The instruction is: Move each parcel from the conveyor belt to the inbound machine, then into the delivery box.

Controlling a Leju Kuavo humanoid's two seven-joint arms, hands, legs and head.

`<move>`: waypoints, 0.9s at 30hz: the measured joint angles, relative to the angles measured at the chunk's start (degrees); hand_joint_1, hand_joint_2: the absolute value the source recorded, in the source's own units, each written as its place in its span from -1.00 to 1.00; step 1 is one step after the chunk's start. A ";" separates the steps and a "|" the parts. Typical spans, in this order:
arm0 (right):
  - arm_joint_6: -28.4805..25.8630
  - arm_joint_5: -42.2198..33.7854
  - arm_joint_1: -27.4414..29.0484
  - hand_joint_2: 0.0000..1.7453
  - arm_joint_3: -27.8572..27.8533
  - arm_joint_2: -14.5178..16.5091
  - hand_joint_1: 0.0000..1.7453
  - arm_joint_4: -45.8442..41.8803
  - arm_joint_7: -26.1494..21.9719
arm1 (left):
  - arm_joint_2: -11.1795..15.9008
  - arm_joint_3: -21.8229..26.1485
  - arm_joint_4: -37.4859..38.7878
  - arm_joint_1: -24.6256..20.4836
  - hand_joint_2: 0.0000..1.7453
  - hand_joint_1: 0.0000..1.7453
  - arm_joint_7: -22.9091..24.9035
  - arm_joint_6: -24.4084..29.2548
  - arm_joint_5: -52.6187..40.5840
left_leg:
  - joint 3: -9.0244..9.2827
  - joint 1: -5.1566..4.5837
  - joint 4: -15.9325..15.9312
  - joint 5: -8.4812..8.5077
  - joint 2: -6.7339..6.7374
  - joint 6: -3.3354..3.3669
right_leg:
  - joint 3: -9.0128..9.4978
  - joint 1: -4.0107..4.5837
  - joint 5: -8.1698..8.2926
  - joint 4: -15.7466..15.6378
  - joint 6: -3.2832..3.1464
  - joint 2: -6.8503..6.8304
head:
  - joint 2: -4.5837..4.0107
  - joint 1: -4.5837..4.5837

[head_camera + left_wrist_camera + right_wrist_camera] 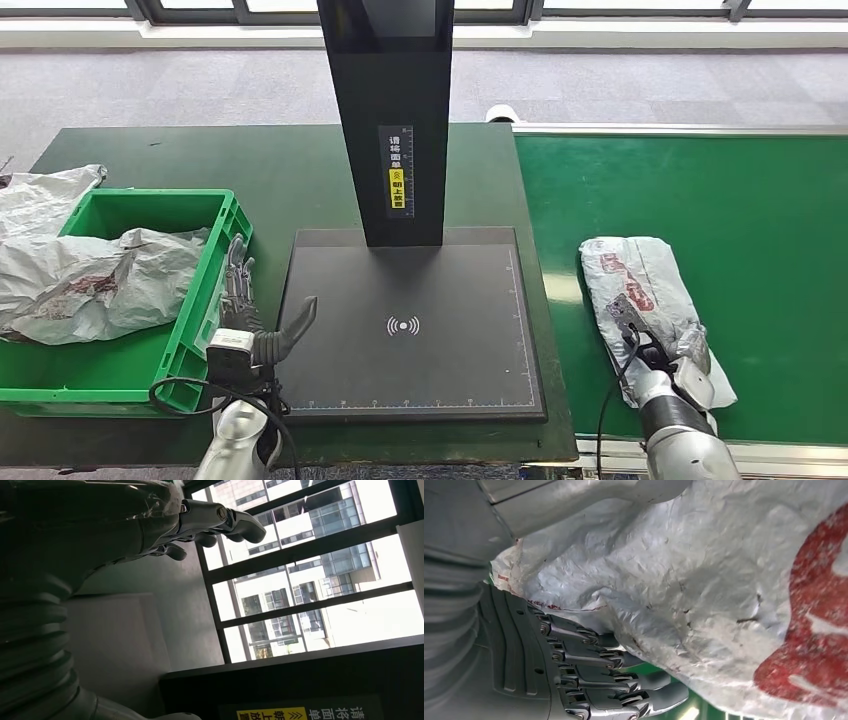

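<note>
A grey plastic parcel (pixel 640 285) with red print lies lengthwise on the green conveyor belt (pixel 720 190). My right hand (pixel 655 362) is at its near end. In the right wrist view the thumb (pixel 574 500) lies over the crumpled parcel (pixel 724 580) and the fingers (pixel 599 680) curl under its edge, so the hand grips it. My left hand (pixel 245 300) stands upright with fingers spread between the green box and the inbound machine's black plate (pixel 450 370), holding nothing. Its fingers (pixel 210 520) are apart in the left wrist view.
The green delivery box (pixel 200 330) at left holds crumpled grey parcels (pixel 100 280), and another bag (pixel 40 200) drapes over its far-left rim. The machine's black post (pixel 392 120) rises from the plate's far edge. A metal rail (pixel 790 455) borders the belt's near side.
</note>
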 joint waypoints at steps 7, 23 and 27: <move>3.38 0.05 -0.32 1.00 2.75 0.00 -1.00 0.35 1.37 | 0.02 0.00 0.01 0.02 1.00 -1.00 0.00 0.19 0.07 | 0.00 0.00 0.00 0.00 0.00 0.00 | 0.00 0.00 0.00 0.00 0.00 0.00 | 0.00 0.00; 3.62 0.05 -0.32 1.00 3.76 0.00 -1.00 0.41 1.36 | 0.02 0.00 0.02 0.02 1.00 -1.00 0.00 0.19 0.07 | 0.00 0.00 0.00 0.00 0.00 0.00 | 0.00 0.00 0.00 0.00 0.00 0.00 | 0.00 0.00; 3.64 0.05 -0.32 1.00 3.84 0.00 -1.00 0.44 1.36 | 0.02 0.00 0.02 0.02 1.00 -1.00 0.00 0.19 0.07 | 0.00 0.00 0.00 0.00 0.00 0.00 | 0.00 0.00 0.00 0.00 0.00 0.00 | 0.00 0.00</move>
